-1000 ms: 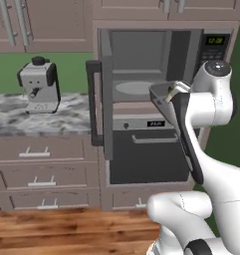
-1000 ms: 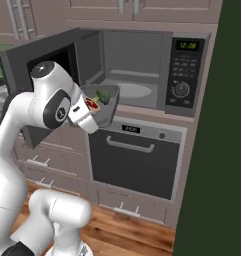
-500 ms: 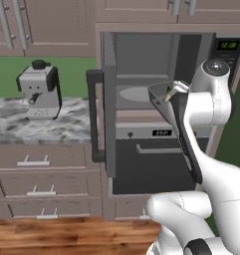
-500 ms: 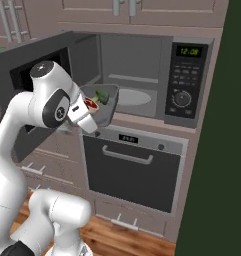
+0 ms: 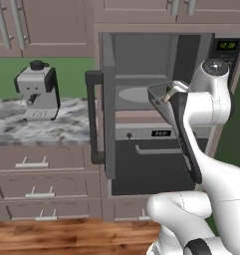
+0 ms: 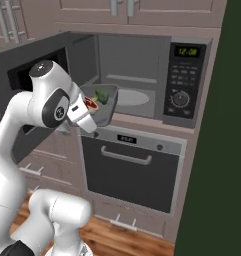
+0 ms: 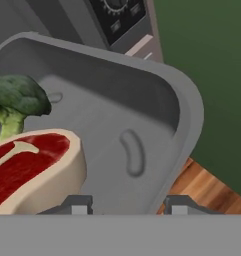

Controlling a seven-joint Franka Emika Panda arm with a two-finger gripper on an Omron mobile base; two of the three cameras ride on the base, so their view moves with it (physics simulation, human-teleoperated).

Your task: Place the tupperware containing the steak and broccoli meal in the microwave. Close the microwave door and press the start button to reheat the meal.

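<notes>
End effector (image 7: 126,204) clamped on tupperware (image 7: 142,100) rim, before open microwave (image 6: 142,80)

Tupperware (image 6: 104,102) before open microwave (image 6: 142,80); oven (image 6: 129,170) below; coffee machine (image 5: 37,89) on counter (image 5: 42,124) left.

A home kitchen: a built-in microwave (image 6: 142,80) sits above an oven (image 6: 129,170), with wooden cabinets (image 5: 42,169), a marble counter (image 5: 42,124) and a coffee machine (image 5: 37,89).
</notes>
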